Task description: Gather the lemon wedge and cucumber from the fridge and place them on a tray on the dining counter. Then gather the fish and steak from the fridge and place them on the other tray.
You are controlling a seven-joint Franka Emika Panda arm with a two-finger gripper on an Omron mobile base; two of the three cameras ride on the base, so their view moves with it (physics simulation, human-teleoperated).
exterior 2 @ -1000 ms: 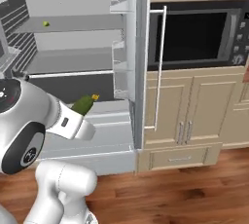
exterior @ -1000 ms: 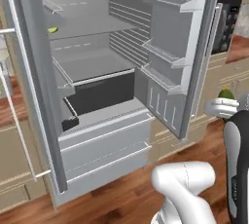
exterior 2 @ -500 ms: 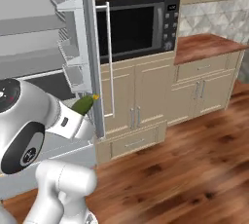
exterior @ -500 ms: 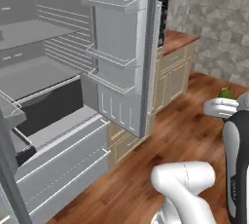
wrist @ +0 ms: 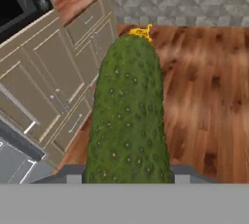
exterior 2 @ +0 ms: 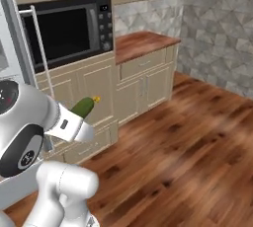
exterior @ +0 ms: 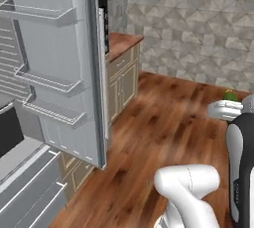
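Observation:
A stubby dark green cucumber (wrist: pixel 129 111) with a yellow tip stands upright between the jaws of my gripper (wrist: pixel 129 172), which is shut on it. From the base, the cucumber (exterior 2: pixel 83 106) sticks up out of the white hand, held high over the floor; from the other side its top (exterior: pixel 229 95) peeks above the hand at the right edge. The fridge (exterior: pixel 54 73) stands at the left with its door swung open and its drawers (exterior: pixel 30 192) shut below. The lemon wedge, fish, steak, both trays and the dining counter are out of view.
A black microwave (exterior 2: pixel 64 28) is built into beige cabinets beside the fridge. A short wood-topped counter (exterior 2: pixel 143 43) runs to a grey stone wall (exterior: pixel 198 24). Open wooden floor (exterior 2: pixel 197 137) stretches ahead and to the right.
The base has turned right, so the whole scene has slid left: the fridge interior has mostly left view, and the stone wall and floor have come in. The cucumber stays in the gripper.

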